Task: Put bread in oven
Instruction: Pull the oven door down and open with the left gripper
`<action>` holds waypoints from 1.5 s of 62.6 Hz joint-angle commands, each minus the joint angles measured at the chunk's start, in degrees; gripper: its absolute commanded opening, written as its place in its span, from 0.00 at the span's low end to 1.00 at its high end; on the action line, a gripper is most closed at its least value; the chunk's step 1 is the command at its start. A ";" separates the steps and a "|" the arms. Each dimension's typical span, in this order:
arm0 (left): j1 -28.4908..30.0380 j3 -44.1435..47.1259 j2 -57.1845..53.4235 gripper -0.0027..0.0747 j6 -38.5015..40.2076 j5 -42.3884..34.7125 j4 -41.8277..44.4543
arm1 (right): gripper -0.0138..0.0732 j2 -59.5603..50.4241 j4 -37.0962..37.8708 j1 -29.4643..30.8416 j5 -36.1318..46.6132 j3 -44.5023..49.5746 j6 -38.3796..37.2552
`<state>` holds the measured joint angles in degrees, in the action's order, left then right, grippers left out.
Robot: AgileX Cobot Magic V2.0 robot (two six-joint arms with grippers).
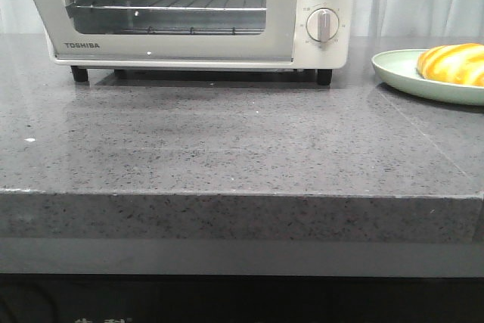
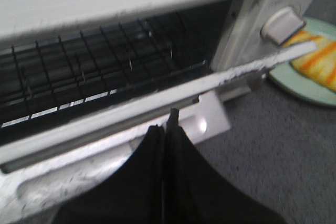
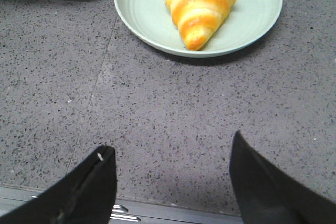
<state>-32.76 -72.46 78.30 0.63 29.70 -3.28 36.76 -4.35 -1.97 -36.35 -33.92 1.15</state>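
One bread (image 3: 200,8) lies on plate (image 3: 142,9), tapered tip toward right hand (image 3: 173,182).

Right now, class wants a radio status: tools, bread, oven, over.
Left tool shut at oven door, partly open. Right tool open, empty. Bread on plate, nothing in the way.

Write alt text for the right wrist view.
A glossy golden-yellow striped croissant-shaped bread roll lies on a pale green round plate on a speckled grey stone counter. The right tool, fingers apart and empty, hovers short of the plate.
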 commanded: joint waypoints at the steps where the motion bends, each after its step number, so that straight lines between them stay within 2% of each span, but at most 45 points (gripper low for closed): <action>1: -0.12 -1.56 -5.46 0.01 -0.01 4.79 -0.62 | 0.72 0.27 0.34 -0.05 3.20 -1.93 0.30; 7: -0.01 -1.56 -8.42 0.01 -0.01 12.68 -0.35 | 0.72 0.27 0.34 -0.05 3.26 -1.93 0.30; 13: -0.01 -1.56 -11.36 0.01 -0.01 17.30 -0.09 | 0.72 0.27 0.34 -0.05 3.37 -1.93 0.30; 40: -0.01 -1.19 -20.68 0.01 0.10 22.99 2.84 | 0.72 0.27 0.40 -0.05 3.21 -1.93 0.30; 54: -0.01 9.26 -28.15 0.01 6.42 20.41 9.71 | 0.72 1.66 0.58 1.54 2.24 -3.96 -0.61; 68: -0.01 16.95 -35.17 0.01 7.92 19.69 10.14 | 0.72 9.44 0.75 5.53 -1.70 -11.03 -0.61; 94: -0.01 18.01 -37.09 0.01 7.92 19.34 10.03 | 0.72 32.31 -0.23 5.96 -8.47 -27.82 -0.55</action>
<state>-32.76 -52.99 41.34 8.13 53.14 6.52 65.75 -4.09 3.54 -45.83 -57.07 0.54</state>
